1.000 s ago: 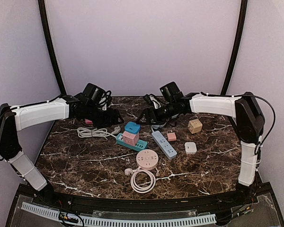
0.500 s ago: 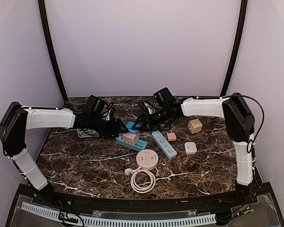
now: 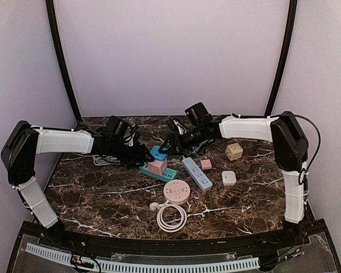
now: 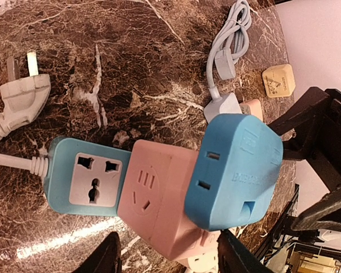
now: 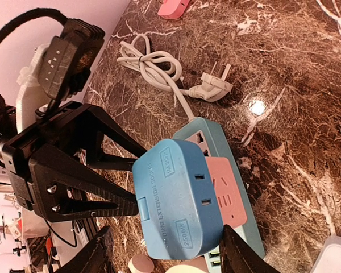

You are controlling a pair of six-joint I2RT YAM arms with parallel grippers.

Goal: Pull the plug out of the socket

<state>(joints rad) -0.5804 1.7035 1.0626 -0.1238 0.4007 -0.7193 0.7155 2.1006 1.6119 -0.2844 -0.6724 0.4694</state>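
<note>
Blue plug (image 3: 158,152): seated on pink adapter (image 3: 156,165) atop teal power strip (image 3: 169,176), centre of top view. Flanked by left gripper (image 3: 143,154) and right gripper (image 3: 167,147), jaws of both spread apart, fingertips (image 4: 107,257) cut off at bottom edges of wrist views, murky against dark marble (image 3: 102,193) from above. Drawn in closer than a second ago.

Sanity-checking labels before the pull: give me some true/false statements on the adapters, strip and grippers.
The blue adapter sits stacked on the pink adapter. True.
The left gripper is shut on the blue adapter. False: it is open, gripping nothing.
The white plug lies loose on the table, in no socket. True.
The round pink socket rests on the teal strip. False: it lies on the table, apart, nearer the arm bases.
The right gripper is open. True.
</note>
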